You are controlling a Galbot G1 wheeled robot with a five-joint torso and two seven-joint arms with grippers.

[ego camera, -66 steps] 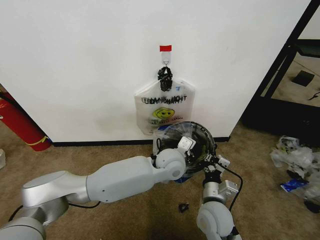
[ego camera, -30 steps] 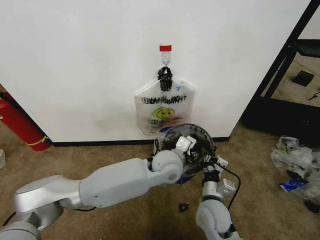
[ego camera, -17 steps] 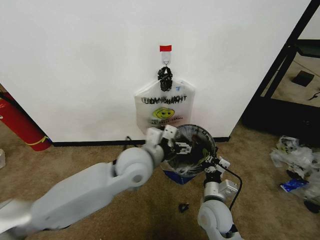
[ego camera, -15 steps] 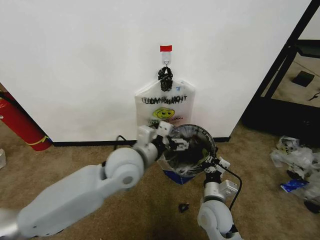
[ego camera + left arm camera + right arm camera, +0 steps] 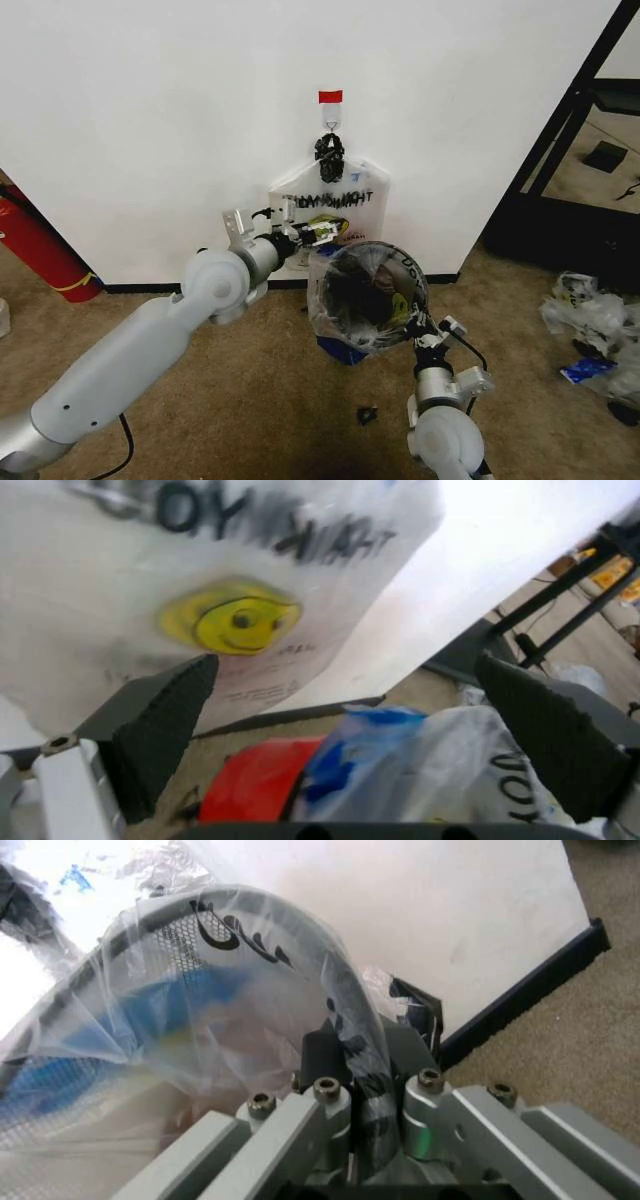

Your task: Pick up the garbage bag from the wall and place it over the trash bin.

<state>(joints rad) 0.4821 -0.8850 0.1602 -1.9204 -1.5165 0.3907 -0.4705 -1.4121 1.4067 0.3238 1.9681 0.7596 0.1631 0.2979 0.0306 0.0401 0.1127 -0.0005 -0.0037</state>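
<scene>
Clear garbage bag [image 5: 345, 300] drapes the trash bin [image 5: 372, 290]; right claw [image 5: 352, 1121] pinches its rim.

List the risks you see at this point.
The right gripper is shut on the black mesh trash bin's rim through the clear plastic garbage bag; pulling away might drag the bag off or tip the bin. The open left gripper sits near the white smiley bag and could snag it.

garbage bag [image 5: 355, 300] draped over trash bin [image 5: 372, 292] rim | bin just before wall [image 5: 150, 120], below hanging smiley bag [image 5: 330, 215] | left gripper [image 5: 318, 232] up-left of bin, spread | right gripper [image 5: 418, 325] clamped on bin rim, right side
</scene>
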